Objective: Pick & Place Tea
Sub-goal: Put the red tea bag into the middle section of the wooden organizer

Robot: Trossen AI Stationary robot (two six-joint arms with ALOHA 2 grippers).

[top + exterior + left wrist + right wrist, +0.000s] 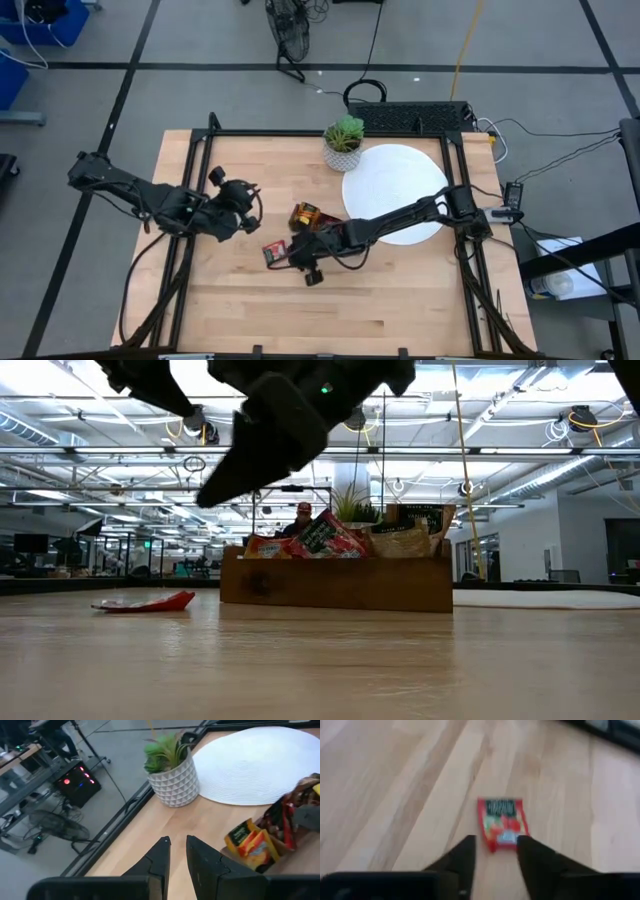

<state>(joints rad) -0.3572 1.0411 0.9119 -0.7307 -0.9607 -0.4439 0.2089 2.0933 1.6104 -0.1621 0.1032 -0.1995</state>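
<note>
One red tea sachet (501, 822) lies flat on the bare wood, also seen in the high view (273, 250) and the low view (150, 602). My right gripper (496, 851) is open and is still well above the sachet, coming down towards it; I see no touch. More sachets stand in the brown wooden tray (312, 219), which sits beside the white disc (395, 195). My left gripper (177, 851) waits to the tray's left (243, 196), fingers a narrow gap apart, holding nothing.
A potted green plant (344, 142) stands at the disc's far-left rim. The tray (335, 582) is just right of the loose sachet and close to my right arm. Bare wood stretches along the table's near side (330, 310). A person shows in the room behind the tray.
</note>
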